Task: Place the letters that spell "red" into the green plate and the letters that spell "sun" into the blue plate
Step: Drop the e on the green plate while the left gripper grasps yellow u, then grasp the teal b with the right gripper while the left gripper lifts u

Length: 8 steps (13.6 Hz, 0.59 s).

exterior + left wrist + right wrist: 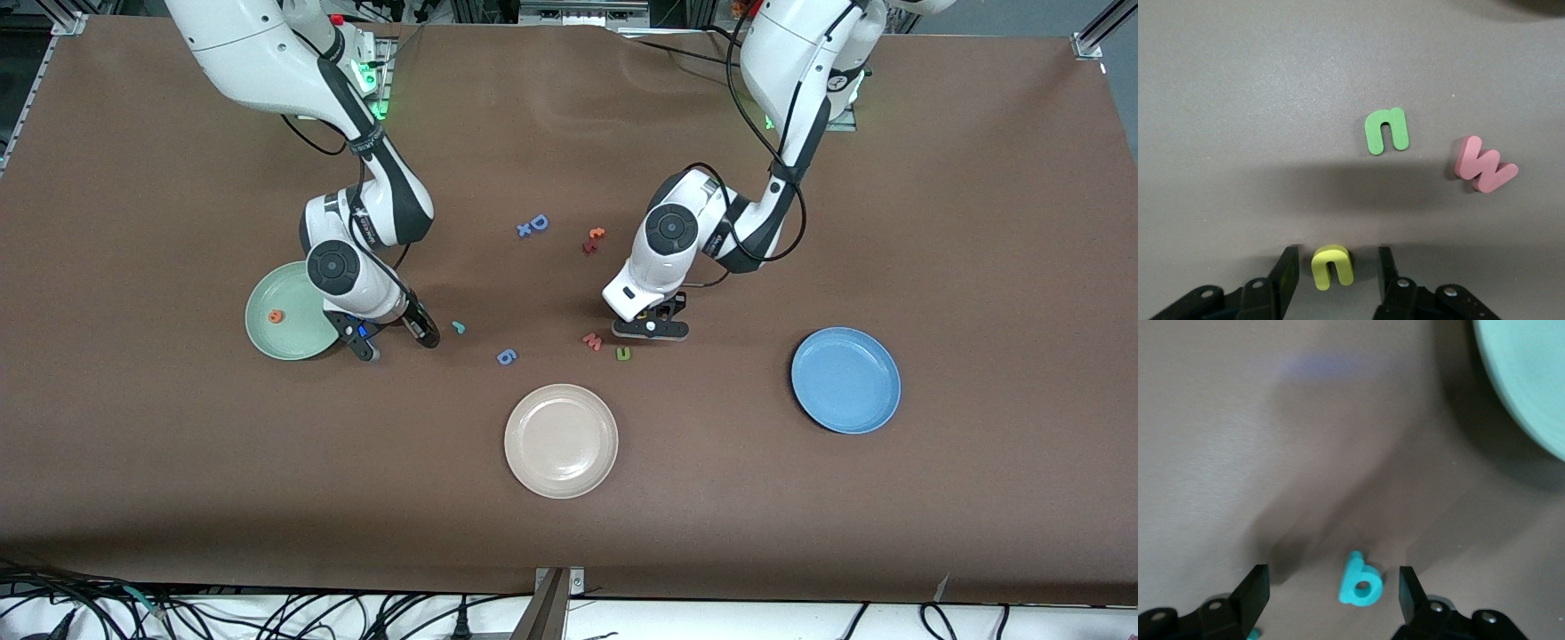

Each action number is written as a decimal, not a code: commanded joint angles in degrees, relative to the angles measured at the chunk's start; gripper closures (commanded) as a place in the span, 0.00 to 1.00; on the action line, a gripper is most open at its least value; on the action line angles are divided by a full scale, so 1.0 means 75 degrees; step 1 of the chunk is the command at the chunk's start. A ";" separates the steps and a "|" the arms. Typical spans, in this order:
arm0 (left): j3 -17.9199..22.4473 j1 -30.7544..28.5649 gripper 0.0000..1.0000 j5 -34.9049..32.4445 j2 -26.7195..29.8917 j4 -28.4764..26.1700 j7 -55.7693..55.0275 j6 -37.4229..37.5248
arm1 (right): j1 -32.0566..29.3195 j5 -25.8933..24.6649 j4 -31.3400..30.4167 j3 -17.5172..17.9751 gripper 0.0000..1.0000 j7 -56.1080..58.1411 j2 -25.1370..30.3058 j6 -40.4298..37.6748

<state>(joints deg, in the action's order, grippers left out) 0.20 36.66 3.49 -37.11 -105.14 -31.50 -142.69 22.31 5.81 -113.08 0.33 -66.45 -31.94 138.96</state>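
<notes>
A brown mat covers the desk (978, 222), with cables trailing along the edge nearest the front camera.

The left tool (1335, 283) is down on the desk between the pink "w" (593, 340) and the blue plate (845, 380). Its fingers (1286, 272) are apart with the yellow arch (1332, 266) standing between them, a sliver of gap showing on either side; by my reading they are placed to pinch it across its legs, the only spot such a thin foam piece offers. Just beside it lie the dark green arch (1387, 131) and the pink "w", far enough off not to get caught.

The right tool (1331, 595) hovers low beside the green plate (289, 311), fingers (1255, 590) spread wide on either side of the teal "d" (1360, 582), which lies flat on the desk, so that a straight descent would bracket it. The orange "e" (276, 316) already sits in the green plate. The teal "r" (458, 327) lies on the desk just beside that tool, toward the middle. The blue plate holds no letter yet, and the beige plate (561, 440) lies nearest the front camera. The yellow "s" I cannot find.
</notes>
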 commanded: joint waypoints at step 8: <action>0.0043 0.0034 0.80 -0.0208 0.0097 -0.0220 -0.0195 -0.0251 | 0.0061 0.0058 -0.0720 0.0120 0.44 -0.0057 0.0567 0.0211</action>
<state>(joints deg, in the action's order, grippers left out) 0.21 36.66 3.49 -37.11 -105.25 -31.79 -143.02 22.59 5.81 -116.59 1.06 -66.49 -29.17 139.27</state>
